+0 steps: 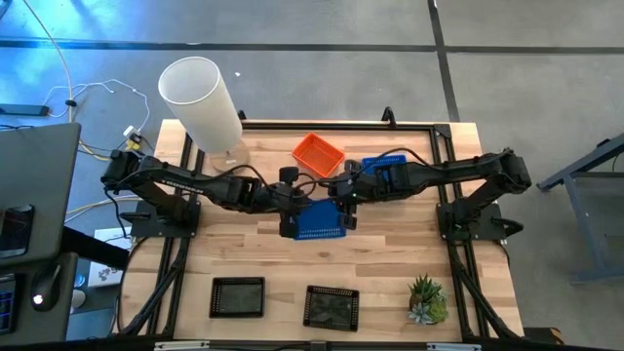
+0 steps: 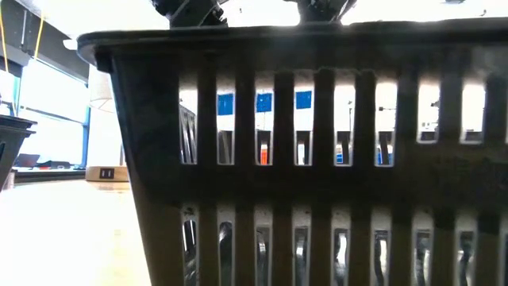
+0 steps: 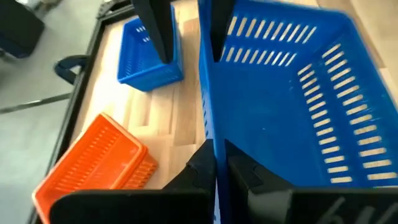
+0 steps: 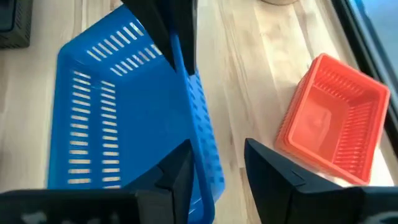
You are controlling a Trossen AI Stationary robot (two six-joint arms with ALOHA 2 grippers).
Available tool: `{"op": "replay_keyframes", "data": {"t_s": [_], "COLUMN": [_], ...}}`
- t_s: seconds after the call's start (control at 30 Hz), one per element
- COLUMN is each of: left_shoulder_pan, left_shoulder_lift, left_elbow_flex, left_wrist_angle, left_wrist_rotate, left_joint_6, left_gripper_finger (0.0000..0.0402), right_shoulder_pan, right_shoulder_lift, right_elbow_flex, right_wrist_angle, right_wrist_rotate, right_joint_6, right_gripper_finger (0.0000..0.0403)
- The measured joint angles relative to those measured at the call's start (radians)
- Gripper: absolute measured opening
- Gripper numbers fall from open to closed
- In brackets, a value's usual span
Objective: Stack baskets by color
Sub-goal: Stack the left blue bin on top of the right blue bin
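**Two arms meet over a blue basket at mid-tabletop**

Both arms reach toward the middle of the tabletop point(image 1: 244, 253), where a blue basket point(image 1: 321, 220) sits between them. The left gripper point(image 3: 215, 163) has its jaws pressed together on one wall of this basket, the rim pinched between them in the left wrist view. The right gripper point(image 4: 217, 163) stands at the same wall; its jaws are apart, one finger against the blue wall and the other out over bare wood, so the wall is not clamped.

A second blue basket point(image 1: 383, 166) lies behind the first, under the right arm, toward the far edge of the tabletop. An orange basket point(image 1: 318, 154) sits just beside it, to its left in the high view, turned at an angle, its opening facing up.

Along the near edge of the tabletop stand two black baskets: one point(image 1: 238, 296) on the left and another point(image 1: 331, 307) toward the centre, well apart from the blue ones. The low view is filled by the slotted wall of a black basket point(image 2: 317, 159) right before the camera.

A tall white cylinder lamp point(image 1: 200, 101) stands at the far left corner, and a small potted plant point(image 1: 427, 299) at the near right.
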State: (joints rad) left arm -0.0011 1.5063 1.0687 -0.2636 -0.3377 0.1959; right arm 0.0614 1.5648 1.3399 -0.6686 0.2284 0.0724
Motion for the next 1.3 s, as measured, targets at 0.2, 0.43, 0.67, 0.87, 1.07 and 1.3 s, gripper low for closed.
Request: {"op": "replay_keyframes", "data": {"t_s": [0.2,0.43,0.67,0.87,1.07,1.3], "left_shoulder_pan": [-0.006,-0.006,0.006,0.016,0.022,0.022], "left_shoulder_lift": [0.001,0.001,0.001,0.000,-0.001,-0.001], "left_elbow_flex": [0.000,0.000,0.000,0.000,0.000,0.000], "left_wrist_angle": [0.042,0.050,0.051,0.047,0.018,-0.031], "left_wrist_rotate": [-0.063,-0.062,-0.056,-0.056,-0.047,-0.064], "left_joint_6": [0.035,0.034,0.032,0.030,0.043,0.040], "left_gripper_finger": [0.0000,0.0000,0.0001,0.0017,0.0071,0.0130], "right_shoulder_pan": [-0.002,-0.003,-0.002,-0.003,-0.003,-0.003], "right_shoulder_lift": [0.000,0.000,0.001,0.001,0.002,0.002], "right_elbow_flex": [0.001,0.001,0.001,0.000,0.000,0.000], "right_wrist_angle": [-0.019,-0.031,-0.035,-0.050,-0.070,-0.134], "right_wrist_rotate": [-0.027,-0.019,-0.001,0.005,0.045,0.101], "right_joint_6": [0.010,0.014,0.020,0.029,0.050,0.061], "right_gripper_finger": [0.0079,0.0007,0.0003,0.0001,0.0000,0.0000]}}
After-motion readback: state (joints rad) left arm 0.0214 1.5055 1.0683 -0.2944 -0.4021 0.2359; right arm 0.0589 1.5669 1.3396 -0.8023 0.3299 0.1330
